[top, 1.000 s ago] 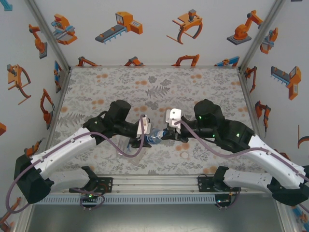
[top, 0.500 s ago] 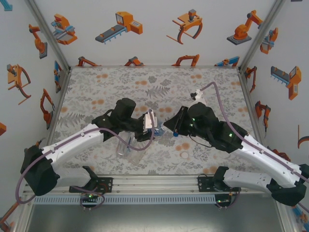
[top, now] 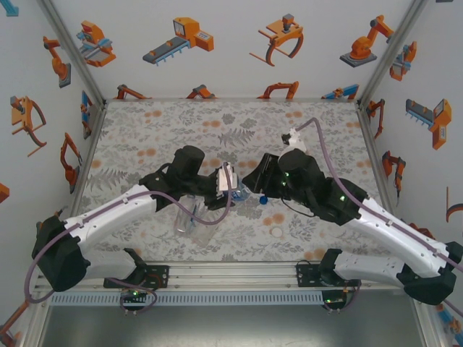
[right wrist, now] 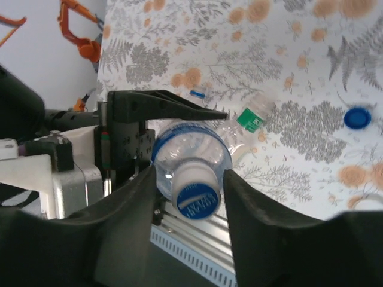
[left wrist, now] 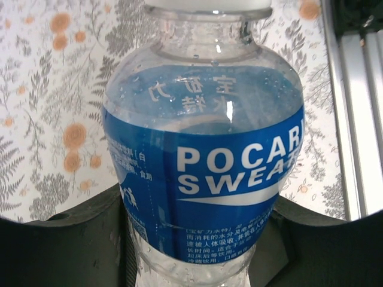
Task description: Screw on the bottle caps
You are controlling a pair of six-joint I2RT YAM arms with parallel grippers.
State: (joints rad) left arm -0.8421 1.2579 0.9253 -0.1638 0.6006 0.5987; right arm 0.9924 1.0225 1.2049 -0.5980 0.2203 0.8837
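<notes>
A clear bottle [left wrist: 203,155] with a blue label band is tipped on its side above the mat, and my left gripper [top: 233,188] is shut on its lower body. In the left wrist view the dark jaws press both sides of the label. A white cap with a blue top [right wrist: 196,194] sits on the bottle's neck. My right gripper [right wrist: 190,174] is open around that cap, with a small gap showing on each side of it. From above, the bottle [top: 244,194] bridges the two grippers, with the right gripper [top: 255,182] at its cap end.
A loose blue cap [top: 263,200] lies on the mat just below the right gripper. Clear bottles [top: 194,220] lie under the left arm, one with a green label [right wrist: 250,118]. A pale ring [top: 276,232] lies nearer the aluminium rail [top: 231,275].
The right wrist has rolled over, and its jaws have come off the cap and opened. The left gripper, still holding the bottle, shifted slightly right.
</notes>
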